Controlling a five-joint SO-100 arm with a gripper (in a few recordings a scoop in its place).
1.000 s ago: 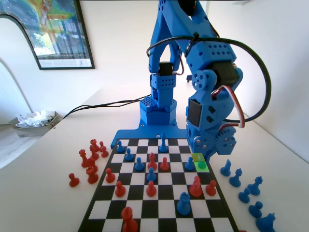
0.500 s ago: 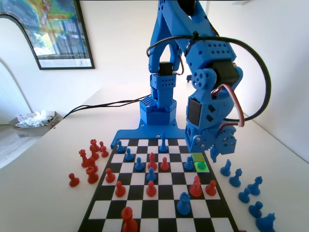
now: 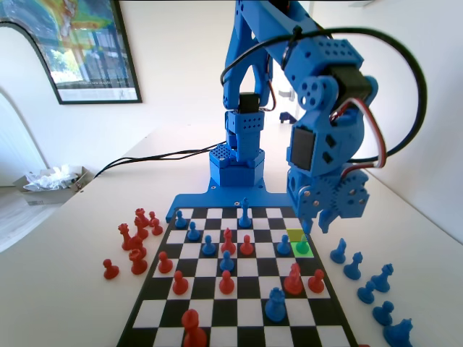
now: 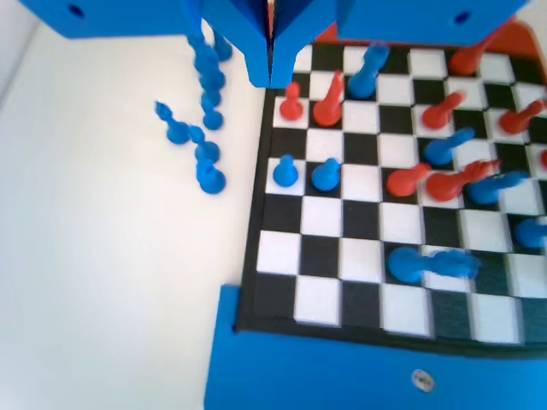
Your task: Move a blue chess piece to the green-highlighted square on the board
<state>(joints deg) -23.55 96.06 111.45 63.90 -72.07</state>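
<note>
Standing on the green square (image 3: 303,249) at the board's (image 3: 217,318) right edge, the pawn (image 3: 302,246) is free; pincer (image 4: 270,79) closed, empty, above it

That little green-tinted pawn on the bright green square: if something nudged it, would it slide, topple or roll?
The pawn looks like hard plastic, so it is probably stiff and light. Its flared base should keep it steady under a soft nudge low down, though a push at the round head might tip it. Once on its side it would likely roll across the smooth board.

The blue chess piece (image 3: 302,246) stands on the green-highlighted square (image 3: 304,251), at the board's (image 3: 239,307) right edge in the fixed view.
</note>
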